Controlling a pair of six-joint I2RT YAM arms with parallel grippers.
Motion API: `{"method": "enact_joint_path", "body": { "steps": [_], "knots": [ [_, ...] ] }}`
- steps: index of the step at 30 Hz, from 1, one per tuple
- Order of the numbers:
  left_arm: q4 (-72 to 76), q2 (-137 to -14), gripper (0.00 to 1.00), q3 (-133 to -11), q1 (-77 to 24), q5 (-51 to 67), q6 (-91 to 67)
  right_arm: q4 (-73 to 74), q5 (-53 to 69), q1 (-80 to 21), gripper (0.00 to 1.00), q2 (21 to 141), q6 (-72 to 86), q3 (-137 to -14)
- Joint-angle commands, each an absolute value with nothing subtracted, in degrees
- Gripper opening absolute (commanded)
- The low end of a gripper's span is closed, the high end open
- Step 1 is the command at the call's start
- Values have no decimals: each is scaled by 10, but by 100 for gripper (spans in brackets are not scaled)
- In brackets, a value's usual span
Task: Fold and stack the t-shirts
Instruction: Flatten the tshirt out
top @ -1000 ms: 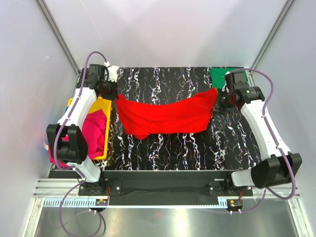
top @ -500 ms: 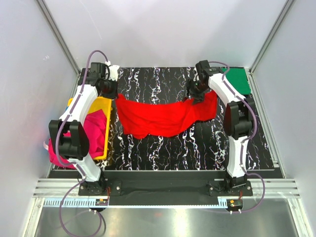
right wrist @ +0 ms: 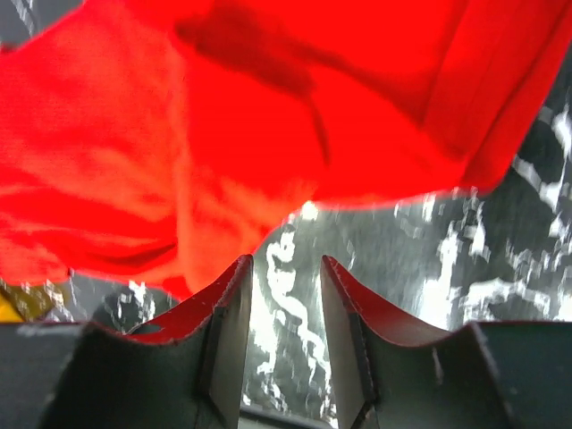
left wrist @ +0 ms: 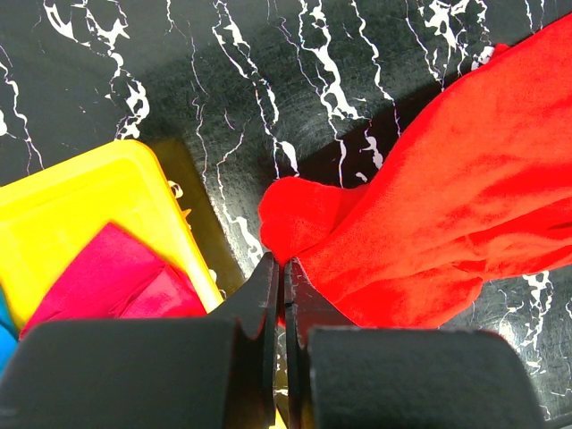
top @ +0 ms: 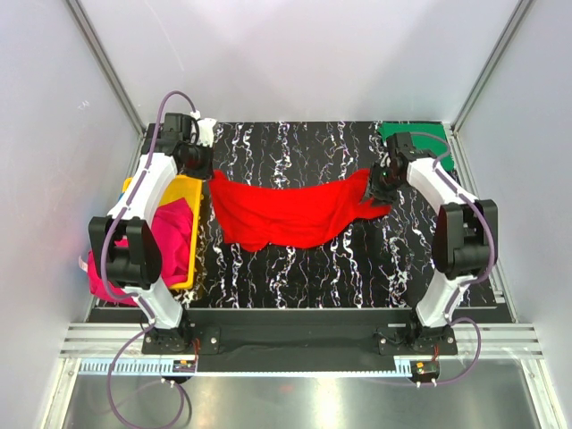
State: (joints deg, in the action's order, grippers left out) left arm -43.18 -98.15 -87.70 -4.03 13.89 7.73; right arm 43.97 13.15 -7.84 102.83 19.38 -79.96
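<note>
One corner of the red t-shirt is clamped in the left gripper. Right gripper gapes, cloth just ahead.

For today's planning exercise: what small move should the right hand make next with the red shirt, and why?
Probably ease the right hand forward and close on the edge of the red shirt: its jaws stand apart, empty, while the left hand pinches the opposite corner.

Half-hidden shirts
Right arm covers part of the green t-shirt in the table's far right corner; left arm overlaps the pink t-shirt.
</note>
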Motion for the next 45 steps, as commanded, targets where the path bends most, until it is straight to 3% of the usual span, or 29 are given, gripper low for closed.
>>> {"method": "enact_joint_path", "body": {
  "steps": [1, 10, 16, 18, 22, 28, 30, 39, 45],
  "knots": [
    [-413, -968, 0, -882, -38, 137, 82, 383, 145, -75, 44, 1065, 177, -830],
    [-413, -966, 0, -883, -38, 134, 84, 375, 167, -61, 48, 1164, 183, -888],
    [-414, -967, 0, -884, -38, 138, 82, 361, 194, -59, 49, 1179, 200, -863],
    [-414, -967, 0, -884, -38, 137, 83, 352, 202, -60, 46, 1179, 207, -847],
    [-415, -965, 0, -885, -38, 135, 83, 345, 194, -60, 19, 1170, 213, -828],
    [-420, -958, 0, -890, -38, 133, 87, 376, 149, -60, 9, 1129, 200, -833],
    [-426, -955, 0, -898, -38, 136, 89, 395, 137, -59, 0, 1107, 194, -838],
    [-515, -888, 0, -925, -29, 142, 116, 504, 69, -19, 0, 897, 185, -774],
    [-556, -804, 0, -850, -7, 149, 139, 529, 92, 25, 0, 716, 234, -672]
  ]
}}
